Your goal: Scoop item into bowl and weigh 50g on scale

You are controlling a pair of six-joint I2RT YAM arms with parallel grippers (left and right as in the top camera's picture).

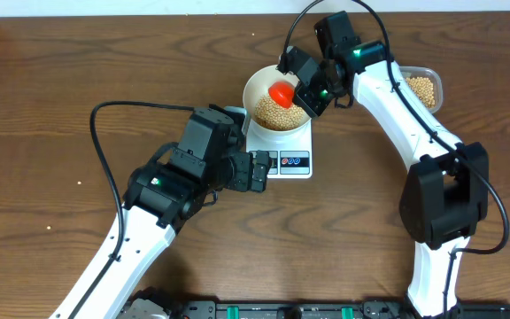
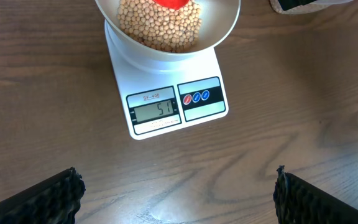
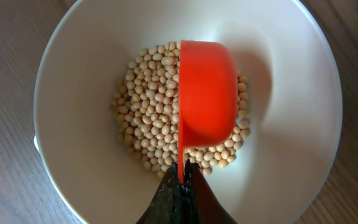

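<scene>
The cream-white bowl [image 1: 259,84] stands on the white scale [image 1: 292,162] and holds a heap of tan-yellow beans [image 1: 273,112]. My right gripper [image 3: 181,171] is shut on the thin handle of a red scoop [image 3: 207,99], which hangs over the beans [image 3: 148,118] inside the bowl [image 3: 291,124] with its outer side towards the camera. In the left wrist view the scale [image 2: 160,124] shows 51 on its display. My left gripper [image 2: 178,199] stands wide open over bare wood in front of the scale, holding nothing.
A clear plastic tub [image 1: 424,89] with more beans sits at the back right, behind the right arm. The left arm lies across the table's front left. Bare wood surrounds the scale.
</scene>
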